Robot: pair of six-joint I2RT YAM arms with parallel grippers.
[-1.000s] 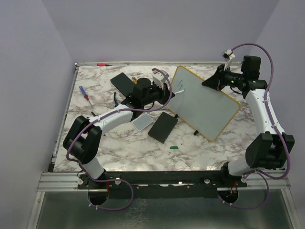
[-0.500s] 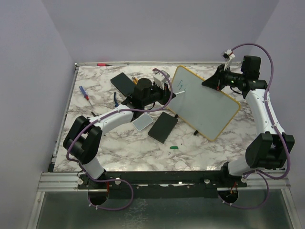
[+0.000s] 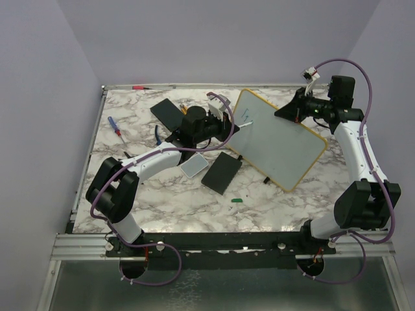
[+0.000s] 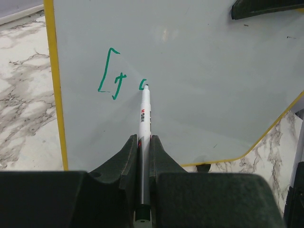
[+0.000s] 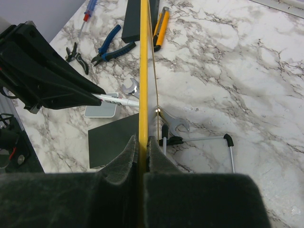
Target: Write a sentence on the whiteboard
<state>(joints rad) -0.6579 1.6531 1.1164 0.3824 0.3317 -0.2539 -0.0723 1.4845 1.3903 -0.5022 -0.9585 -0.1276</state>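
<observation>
Left arm stretched forward, left claw [image 4: 144, 142] clamped on white marker [image 4: 145, 107], tip touching the whiteboard [image 4: 204, 90] straight ahead. Right arm bent, right claw [image 5: 141, 142] pinching board's yellow rim, board tilted. The sentence [image 4: 113, 76]: few green strokes just left of tip, illegible; marker print unreadable

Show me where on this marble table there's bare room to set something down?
Bare: the near strip of the marble table, from the green cap to the front edge, and the far-left corner behind the screwdriver. Crowded: the middle, with the black slab, pale pad and tilted whiteboard.
</observation>
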